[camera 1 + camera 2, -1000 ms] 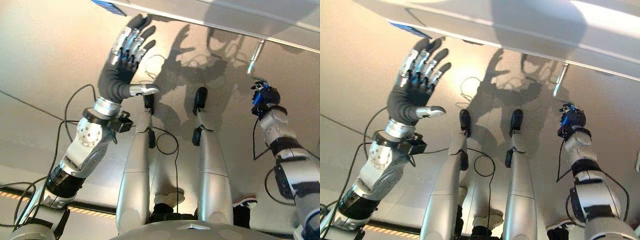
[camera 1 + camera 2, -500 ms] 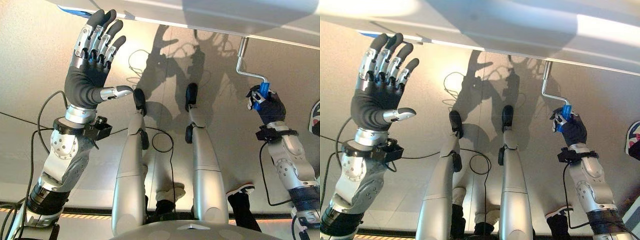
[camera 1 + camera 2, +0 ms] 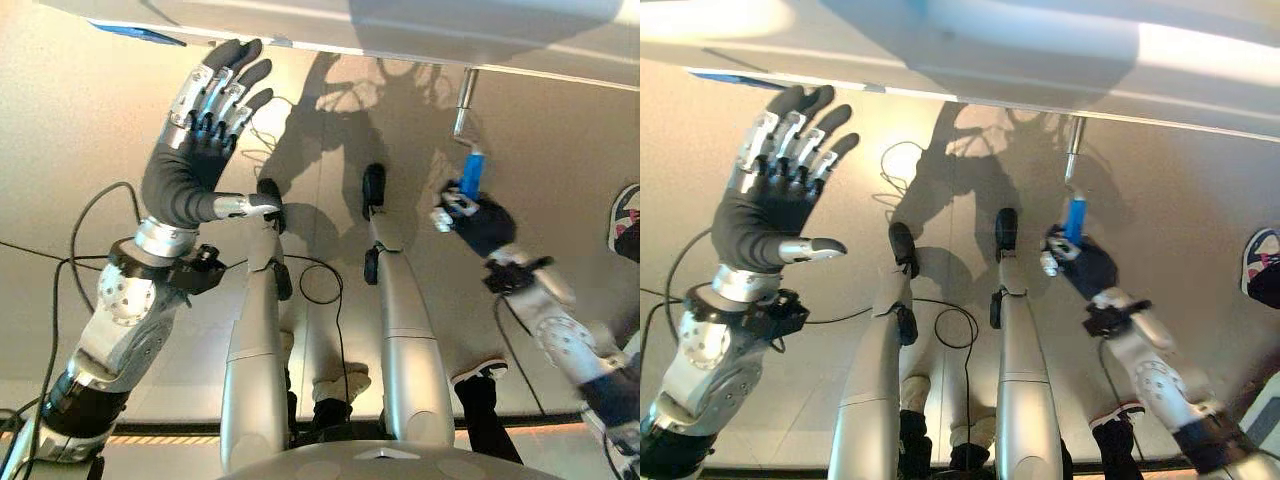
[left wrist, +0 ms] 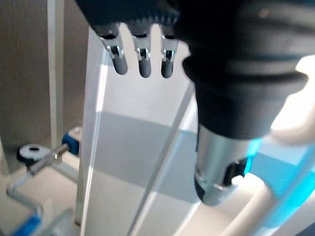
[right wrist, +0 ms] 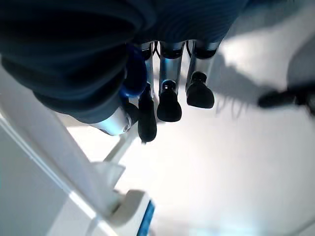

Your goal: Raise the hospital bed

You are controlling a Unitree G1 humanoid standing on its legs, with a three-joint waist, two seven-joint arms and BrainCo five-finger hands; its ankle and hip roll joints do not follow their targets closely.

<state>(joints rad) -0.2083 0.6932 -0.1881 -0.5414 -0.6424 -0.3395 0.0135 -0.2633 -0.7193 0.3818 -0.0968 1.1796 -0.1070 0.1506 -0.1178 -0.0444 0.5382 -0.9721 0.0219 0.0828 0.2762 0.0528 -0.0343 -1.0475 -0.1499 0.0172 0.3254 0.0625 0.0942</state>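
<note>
Leftmost, left hand [image 3: 195, 150] raised, fingers straight and spread, thumb out to the side, holding nothing, tips close under the bed frame [image 3: 330, 22] but contact not clear. Same hand in its wrist view, fingers [image 4: 140, 61] straight, pale bed panels beyond, plus a second metal crank with a blue grip [image 4: 27, 167] low at the bed's end, untouched.

Along the top, frame edge running across, a blue label [image 3: 135, 33] at its left part. Floor [image 3: 70, 130] pale below.

Further right, crank [image 3: 1072, 150] hanging down from the frame, metal rod above, blue handle [image 3: 472, 172] at its lower end. Right hand [image 3: 478, 222] curled round that handle from below, fingers and thumb closed on it, blue showing above the fist. In the right wrist view, fingers [image 5: 167, 101] bent, a blue patch tucked against the palm, which fits a firm grasp.

At the far right edge, a shoe [image 3: 626, 220] on the floor, well apart from the crank; another shoe and dark trouser leg [image 3: 480, 385] lower down, a person standing near.

Progress, as a judgement: grasp achieved, cranking apparently in hand, bed height not readable. Left to do: probably more turns of the handle, then release.
</note>
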